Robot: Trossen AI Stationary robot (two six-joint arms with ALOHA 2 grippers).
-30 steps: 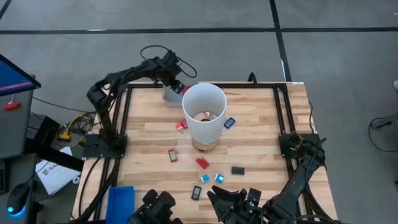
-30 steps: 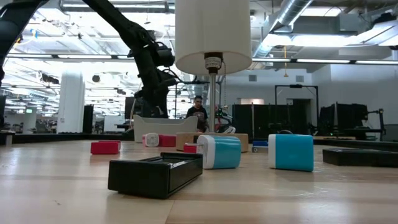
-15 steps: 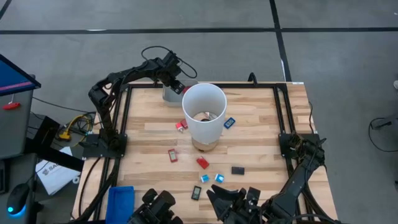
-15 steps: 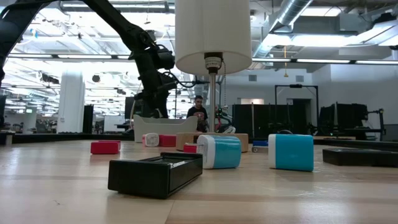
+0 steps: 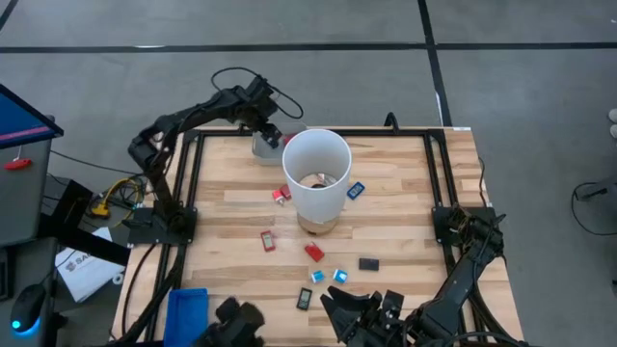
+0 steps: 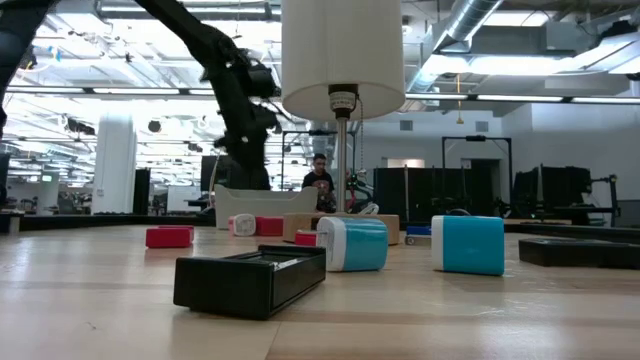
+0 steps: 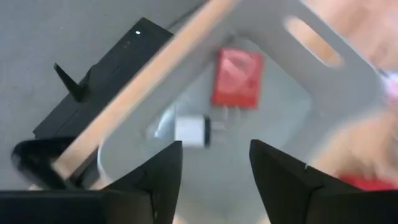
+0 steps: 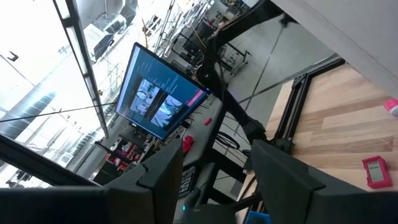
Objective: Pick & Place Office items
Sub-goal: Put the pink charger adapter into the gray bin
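Observation:
My left gripper [image 5: 273, 132] hangs open and empty over the grey tray [image 5: 260, 149] at the table's far edge. In the left wrist view its fingers [image 7: 214, 152] stand above the tray [image 7: 280, 118], which holds a red piece [image 7: 236, 78] and a small white piece [image 7: 193, 130]. Other office items lie flat on the wood: red ones [image 5: 281, 195] [image 5: 268, 240] [image 5: 314, 253], light blue ones [image 5: 356, 190] [image 5: 317, 276] [image 5: 339, 276] and black ones [image 5: 368, 263] [image 5: 304, 299]. My right gripper [image 5: 359, 310] waits open at the near edge.
A tall white cylinder [image 5: 315, 173] on a wooden base stands mid-table, just near of the grey tray. A blue tray [image 5: 186, 313] sits at the near left corner. A black frame [image 5: 432, 173] runs along the table's edges. A person [image 6: 318, 180] shows far behind in the room.
My left gripper has risen a little above the grey tray and drawn slightly toward the table's far left. The pieces on the table have stayed where they were.

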